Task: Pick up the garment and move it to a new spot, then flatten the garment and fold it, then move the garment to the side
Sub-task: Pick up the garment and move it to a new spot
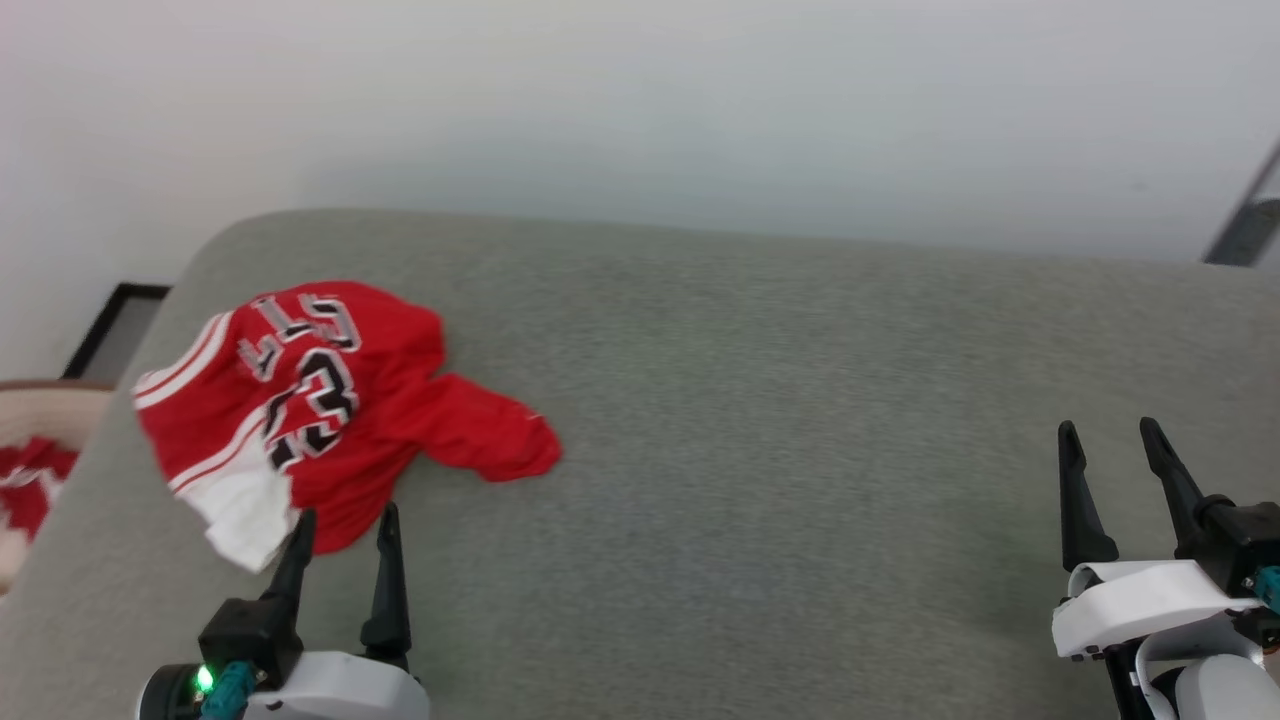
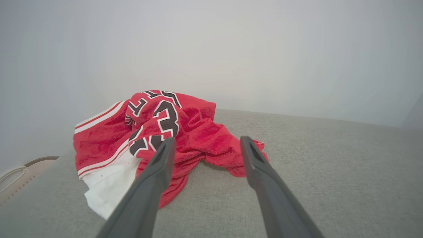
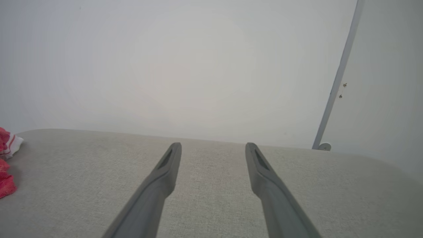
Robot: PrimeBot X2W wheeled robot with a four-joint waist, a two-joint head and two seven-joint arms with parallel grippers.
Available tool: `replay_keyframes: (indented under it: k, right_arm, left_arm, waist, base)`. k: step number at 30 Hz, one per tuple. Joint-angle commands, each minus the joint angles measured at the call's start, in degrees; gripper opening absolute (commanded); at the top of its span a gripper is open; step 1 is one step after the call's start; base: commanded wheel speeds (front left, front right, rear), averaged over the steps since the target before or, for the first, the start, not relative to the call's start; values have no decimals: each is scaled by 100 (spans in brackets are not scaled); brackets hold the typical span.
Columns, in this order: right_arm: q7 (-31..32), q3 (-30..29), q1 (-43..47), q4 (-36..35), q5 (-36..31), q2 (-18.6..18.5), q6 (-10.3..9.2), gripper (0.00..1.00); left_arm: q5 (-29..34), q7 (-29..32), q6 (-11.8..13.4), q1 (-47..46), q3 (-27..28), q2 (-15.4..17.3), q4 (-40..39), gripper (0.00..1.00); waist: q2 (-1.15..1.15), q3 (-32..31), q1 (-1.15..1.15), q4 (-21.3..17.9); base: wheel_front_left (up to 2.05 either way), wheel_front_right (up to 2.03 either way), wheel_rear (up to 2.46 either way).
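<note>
On the grey cushion point(image 1: 800, 400), crumpled garment point(image 1: 330, 400) before empty wide-open left tool point(image 1: 347, 512); right tool point(image 1: 1109, 427) likewise, grey rail point(image 3: 337, 86) beyond.

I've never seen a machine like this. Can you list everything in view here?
garment: one, red, white and black, crumpled on the cushion's left end
cushion: one, grey, across the middle
wall: one, white, behind it
basket: one, beige, left of the cushion, red-white cloth inside
frame: one, black, far left
bar: one, grey, far right
left gripper: one, dark, open, at the garment's near edge
right gripper: one, dark, open, over bare cushion
</note>
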Motion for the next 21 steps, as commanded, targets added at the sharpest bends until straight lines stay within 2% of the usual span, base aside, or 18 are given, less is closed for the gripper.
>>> replay_keyframes:
  k: [1,13,16,21]
  right_arm:
    - [-5,60,21,6,41,-16,-8,100]
    - [-6,493,80,136,133,36,-8,100]
    - [-5,743,-107,180,133,64,-8,100]
    - [-5,1401,-569,466,203,-23,-8,100]
  left_arm:
    - [-26,-3,29,23,34,-17,8,100]
    - [-139,-3,174,334,14,-51,44,100]
    - [-251,-3,250,421,110,-52,-57,100]
    - [-597,-3,531,625,227,-57,-401,100]
  waist:
    - [0,-7,0,543]
    - [0,-129,0,2201]
    - [0,-50,0,2274]
    - [0,123,0,2385]
  base:
    - [0,0,0]
    - [0,0,0]
    - [0,0,0]
    - [0,0,0]
